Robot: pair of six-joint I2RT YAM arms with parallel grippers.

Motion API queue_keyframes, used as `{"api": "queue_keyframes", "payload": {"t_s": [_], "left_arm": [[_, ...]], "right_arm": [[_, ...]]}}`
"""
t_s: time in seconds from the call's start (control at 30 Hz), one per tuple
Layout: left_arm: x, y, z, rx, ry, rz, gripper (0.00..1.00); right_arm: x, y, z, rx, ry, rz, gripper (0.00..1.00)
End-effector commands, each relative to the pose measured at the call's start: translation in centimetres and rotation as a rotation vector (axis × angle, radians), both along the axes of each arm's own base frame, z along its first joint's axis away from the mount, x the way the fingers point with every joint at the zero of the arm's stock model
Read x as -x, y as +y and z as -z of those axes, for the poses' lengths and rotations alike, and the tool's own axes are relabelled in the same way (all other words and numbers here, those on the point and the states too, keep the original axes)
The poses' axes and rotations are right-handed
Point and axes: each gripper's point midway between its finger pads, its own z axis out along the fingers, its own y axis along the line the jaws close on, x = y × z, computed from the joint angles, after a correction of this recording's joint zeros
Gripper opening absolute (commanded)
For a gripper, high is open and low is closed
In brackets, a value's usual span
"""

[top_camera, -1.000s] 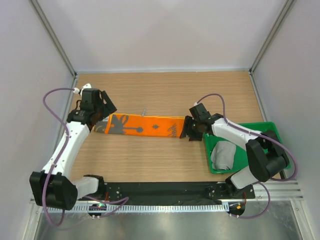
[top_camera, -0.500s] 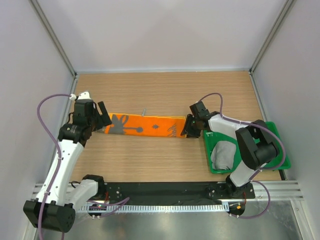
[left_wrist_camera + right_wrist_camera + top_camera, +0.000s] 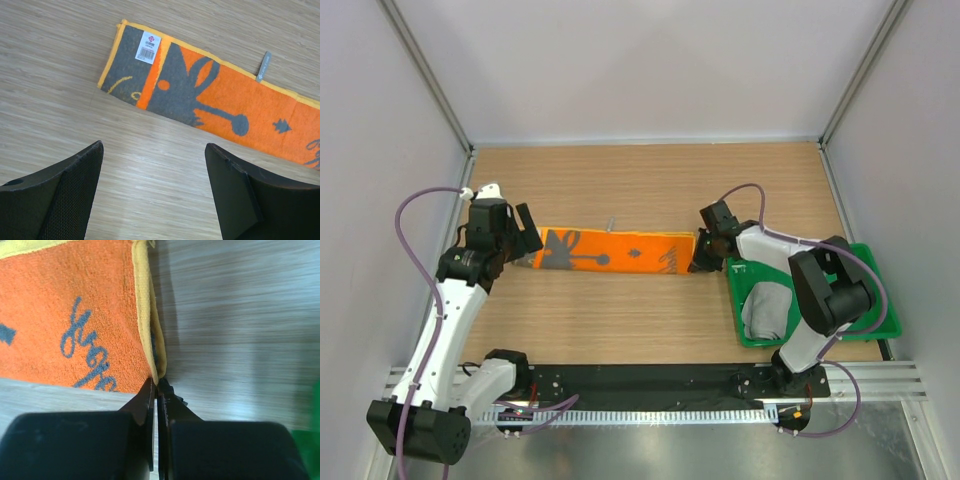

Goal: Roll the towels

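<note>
White walls close in a wooden bench [image 3: 650, 310]. Toward its near right corner a green tray [image 3: 752, 342] holds the grey towel [image 3: 767, 310], bunched up. Farther in, about mid-bench, the orange towel [image 3: 620, 248] lies flat as a long strip, its long axis running between the left and right edges. The right hand [image 3: 157, 382] is at the strip's right end, fingers pressed together, seemingly pinching the yellow hem at the near right corner. The left hand [image 3: 154, 147] hovers spread wide just on the near side of the left end, touching nothing. A roll would probably run along that axis, starting from the pinched right end, so the right arm is better placed.
</note>
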Motion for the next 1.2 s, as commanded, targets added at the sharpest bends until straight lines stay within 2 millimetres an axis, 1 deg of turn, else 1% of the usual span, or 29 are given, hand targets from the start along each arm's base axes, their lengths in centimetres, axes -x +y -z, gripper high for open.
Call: {"api": "queue_keyframes", "payload": {"t_s": [0.0,0.03,0.1,0.13,0.17,0.23,0.27,0.3,0.37,0.4,0.43,0.47,0.53,0.57,0.6,0.63,0.67,0.7,0.73,0.77,0.8,0.83,0.87,0.9,0.93,0.97,1.0,1.07,1.17], "left_arm": [[-0.1,0.0,-0.3,-0.011,-0.014,0.013,0.83],[0.0,0.0,-0.2,-0.01,-0.011,0.014,0.83],[-0.1,0.0,-0.2,-0.009,-0.012,0.015,0.83],[-0.1,0.0,-0.2,-0.009,-0.011,0.015,0.83],[-0.1,-0.1,-0.1,-0.009,-0.009,0.018,0.83],[-0.1,-0.1,-0.1,-0.007,-0.008,0.021,0.83],[-0.1,-0.2,-0.1,-0.003,-0.008,0.022,0.83],[-0.1,-0.3,-0.1,-0.001,-0.008,0.024,0.83],[-0.1,-0.3,-0.1,-0.002,-0.007,0.024,0.83],[-0.1,-0.2,-0.1,-0.004,-0.008,0.024,0.83],[-0.1,-0.2,-0.1,-0.003,-0.01,0.024,0.83],[-0.1,-0.2,-0.1,-0.003,-0.01,0.022,0.83],[-0.1,-0.2,-0.2,-0.003,-0.011,0.022,0.83],[-0.1,-0.2,-0.1,-0.005,-0.008,0.023,0.83],[-0.1,-0.1,-0.1,-0.006,-0.009,0.019,0.83],[-0.2,-0.1,-0.1,-0.009,-0.007,0.016,0.83],[-0.1,0.0,0.0,-0.011,-0.005,0.013,0.83],[-0.1,0.1,0.0,-0.013,-0.004,0.008,0.83],[-0.1,0.2,0.1,-0.019,0.0,0.004,0.83],[-0.1,0.3,0.0,-0.02,-0.002,0.0,0.83],[0.0,0.4,0.0,-0.026,-0.001,-0.006,0.83],[0.1,0.5,-0.1,-0.028,-0.005,-0.012,0.83],[0.1,0.8,-0.2,-0.036,-0.007,-0.023,0.83],[0.2,0.9,-0.2,-0.039,-0.008,-0.03,0.83],[0.3,1.0,-0.4,-0.041,-0.015,-0.034,0.83],[0.3,1.2,-0.4,-0.046,-0.015,-0.044,0.84],[0.4,1.3,-0.4,-0.049,-0.016,-0.05,0.84],[0.4,1.7,-0.5,-0.063,-0.017,-0.067,0.84],[0.6,2.0,-0.5,-0.072,-0.015,-0.08,0.84]], "right_arm": [[-1.4,-3.2,-2.2,0.115,-0.042,0.027,0.01],[-2.0,-4.4,-3.3,0.155,-0.077,0.049,0.01],[-2.3,-6.2,-4.7,0.188,-0.083,0.067,0.01],[-2.4,-6.8,-5.2,0.198,-0.089,0.075,0.01],[-2.5,-7.3,-6.4,0.208,-0.103,0.072,0.01],[-2.8,-7.8,-7.5,0.218,-0.122,0.07,0.01],[-2.8,-7.6,-8.1,0.216,-0.129,0.051,0.01],[-3.3,-7.2,-9.2,0.199,-0.153,0.043,0.01],[-3.7,-6.1,-10.2,0.172,-0.167,0.007,0.01],[-4.2,-5.5,-11.4,0.168,-0.194,-0.014,0.01],[-4.1,-4.2,-12.1,0.164,-0.212,-0.052,0.01],[-4.7,-3.2,-13.5,0.153,-0.243,-0.073,0.01],[-4.8,-1.4,-14.0,0.152,-0.254,-0.124,0.01],[-4.4,0.6,-14.3,0.144,-0.259,-0.177,0.01],[-4.8,2.2,-15.2,0.134,-0.283,-0.204,0.01],[-4.8,3.4,-15.4,0.132,-0.288,-0.229,0.01],[-4.5,5.9,-16.9,0.11,-0.325,-0.279,0.01],[-4.4,7.1,-17.3,0.103,-0.332,-0.298,0.01],[-4.6,8.2,-16.6,0.112,-0.318,-0.313,0.01],[-4.4,9.3,-16.8,0.108,-0.321,-0.335,0.01],[-4.2,11.4,-18.0,0.084,-0.349,-0.365,0.01],[-4.2,12.5,-17.3,0.09,-0.335,-0.382,0.01],[-4.5,13.7,-18.4,0.075,-0.359,-0.391,0.01],[-3.8,15.3,-18.5,0.066,-0.365,-0.422,0.01],[-3.9,16.1,-18.6,0.063,-0.368,-0.43,0.01],[-3.9,17.0,-17.4,0.068,-0.345,-0.445,0.01],[-4.1,18.2,-18.5,0.046,-0.37,-0.453,0.01],[-3.9,20.5,-18.2,0.027,-0.368,-0.478,0.01],[-3.5,22.9,-17.6,0.01,-0.365,-0.51,0.01]]}}
